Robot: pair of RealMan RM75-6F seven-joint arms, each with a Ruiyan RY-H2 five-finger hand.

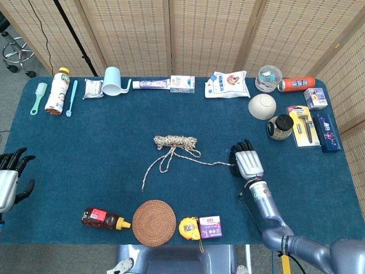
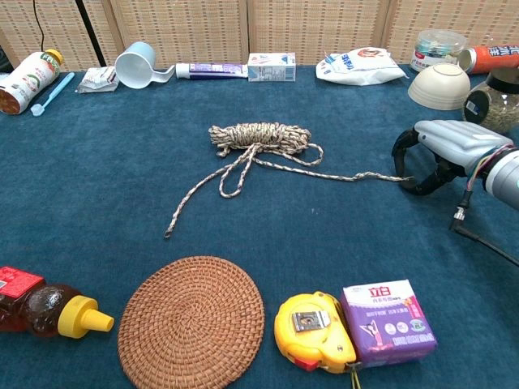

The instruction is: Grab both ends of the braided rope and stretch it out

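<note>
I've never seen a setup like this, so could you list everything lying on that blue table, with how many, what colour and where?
braided rope: 1, beige speckled, centre, coiled with two loose ends
woven coaster: 1, brown, front centre
tape measure: 1, yellow, front
small box: 1, purple, beside the tape measure
honey bottle: 1, amber with yellow cap, front left
cup: 1, pale blue, back left
drink bottle: 1, white, back left
bowl: 1, cream, back right
can: 1, orange, back right
jar: 1, black lid, right
left hand: 1, silver and black, left table edge
right hand: 1, silver and black, at the rope's right end
</note>
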